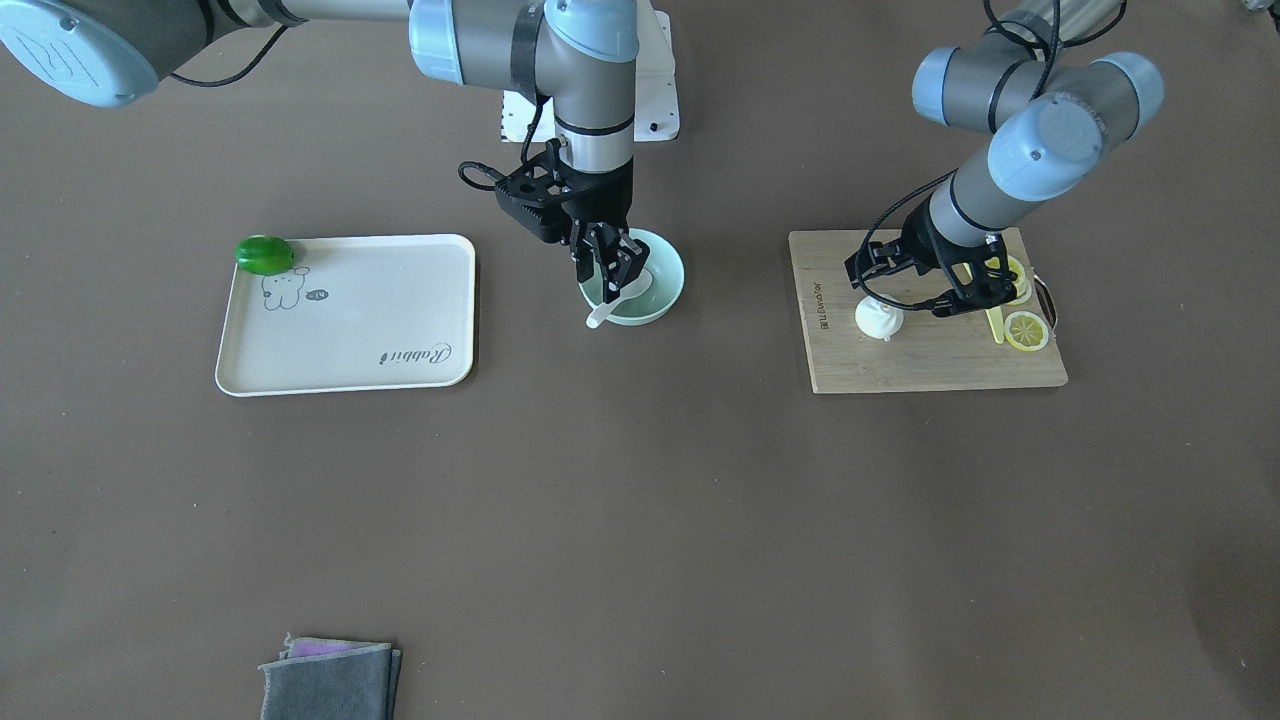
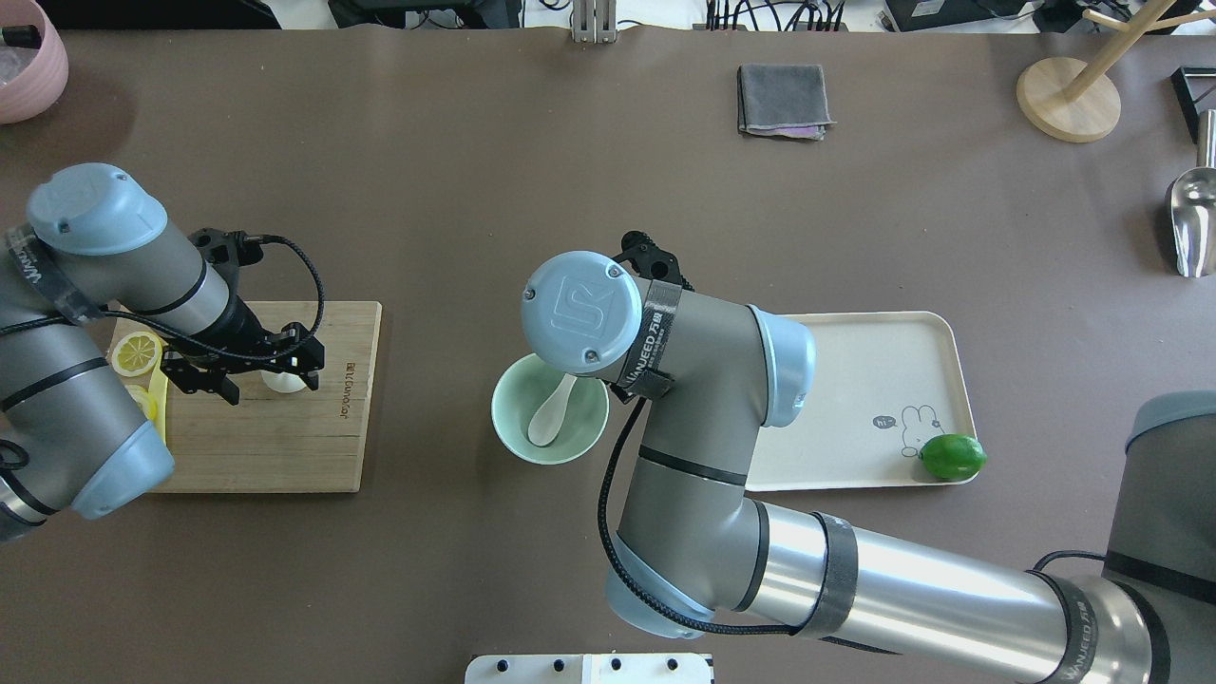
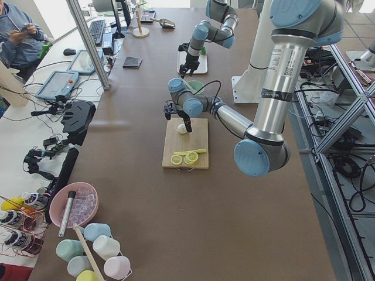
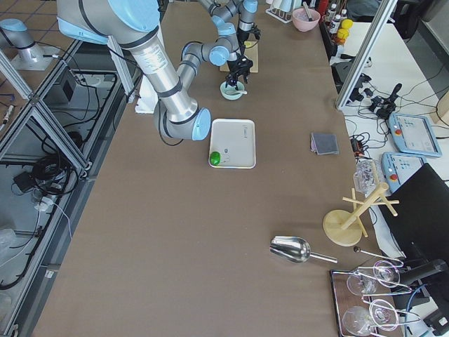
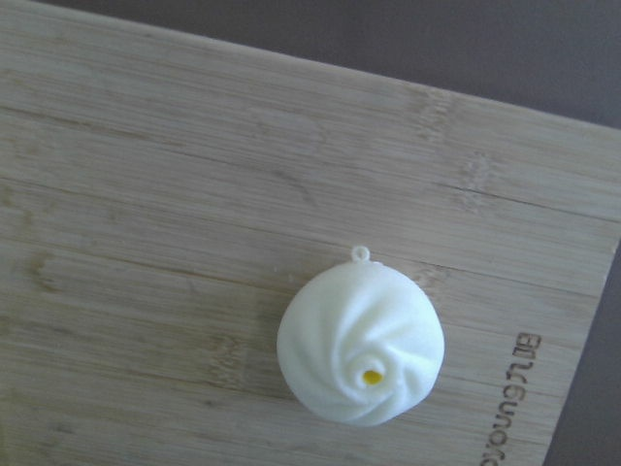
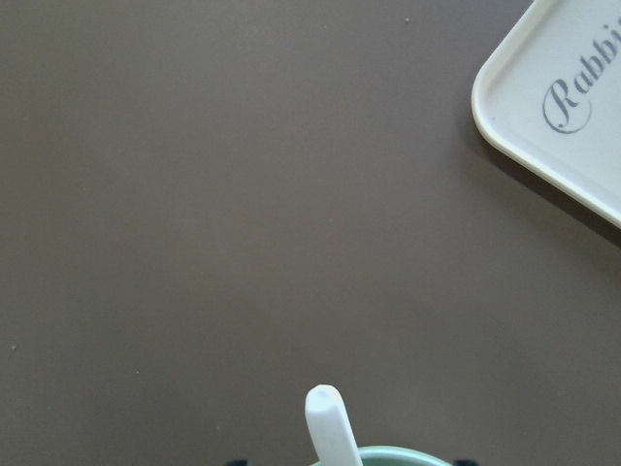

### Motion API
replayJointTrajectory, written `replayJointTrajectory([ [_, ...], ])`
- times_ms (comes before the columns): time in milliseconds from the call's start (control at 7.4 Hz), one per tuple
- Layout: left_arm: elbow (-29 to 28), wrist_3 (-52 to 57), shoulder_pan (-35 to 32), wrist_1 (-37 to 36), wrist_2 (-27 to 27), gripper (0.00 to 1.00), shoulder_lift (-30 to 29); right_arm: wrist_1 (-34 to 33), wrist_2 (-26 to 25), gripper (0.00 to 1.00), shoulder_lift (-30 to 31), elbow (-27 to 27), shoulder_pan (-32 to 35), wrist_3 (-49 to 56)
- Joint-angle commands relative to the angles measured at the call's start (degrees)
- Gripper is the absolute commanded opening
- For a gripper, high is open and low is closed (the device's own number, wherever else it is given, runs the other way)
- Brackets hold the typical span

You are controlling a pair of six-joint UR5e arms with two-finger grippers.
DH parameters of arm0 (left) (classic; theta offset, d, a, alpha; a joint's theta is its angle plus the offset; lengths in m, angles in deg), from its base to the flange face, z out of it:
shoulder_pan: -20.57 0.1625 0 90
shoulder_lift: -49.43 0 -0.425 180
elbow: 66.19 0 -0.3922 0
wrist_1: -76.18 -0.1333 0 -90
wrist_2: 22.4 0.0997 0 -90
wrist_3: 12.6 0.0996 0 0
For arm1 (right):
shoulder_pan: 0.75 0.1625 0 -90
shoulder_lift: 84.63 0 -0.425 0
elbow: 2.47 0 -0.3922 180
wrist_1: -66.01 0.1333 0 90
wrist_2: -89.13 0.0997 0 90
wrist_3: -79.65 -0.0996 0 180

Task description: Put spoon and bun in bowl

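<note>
The white spoon (image 1: 615, 303) lies in the mint-green bowl (image 1: 672, 290), its handle resting over the rim. My right gripper (image 1: 610, 278) hangs just above the bowl, open and empty. The overhead view shows the spoon (image 2: 551, 413) in the bowl (image 2: 513, 442); my wrist hides the gripper there. The spoon handle (image 6: 328, 427) also shows in the right wrist view. The white bun (image 1: 880, 320) sits on the wooden cutting board (image 1: 930, 360). My left gripper (image 1: 910, 300) is open just above the bun (image 2: 285, 384), not touching it. The left wrist view shows the bun (image 5: 361, 347) alone.
A cream tray (image 1: 350, 315) with a green lime (image 1: 264, 254) at its corner lies on the right arm's side. Lemon slices (image 1: 1027, 330) and a pale-yellow utensil (image 1: 995, 322) lie on the board. A folded grey cloth (image 1: 330, 680) lies at the far edge.
</note>
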Motion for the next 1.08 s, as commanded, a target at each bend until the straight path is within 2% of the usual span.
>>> replayJointTrajectory([
  [0,-1.76,0.05,0.68,-0.02,0.57,0.62,-1.52,0.05,0.37,1.00,2.83,-3.60,0.73,1.77],
  [135,-1.76,0.05,0.60,-0.11,0.57,0.34,-1.52,-0.04,0.80,1.00,3.10,-3.88,0.91,1.96],
  [405,-1.41,0.23,-0.10,-0.37,0.57,0.08,-1.43,-0.04,1.42,1.00,3.98,-5.45,1.17,2.05],
  [541,-1.23,0.32,-0.46,-0.37,0.48,0.00,-1.43,-0.13,1.51,1.00,4.07,-5.55,1.17,2.05],
  [946,1.13,-0.12,-0.99,-1.16,0.13,0.00,-1.52,-0.39,1.77,1.00,4.16,-6.16,1.34,2.05],
])
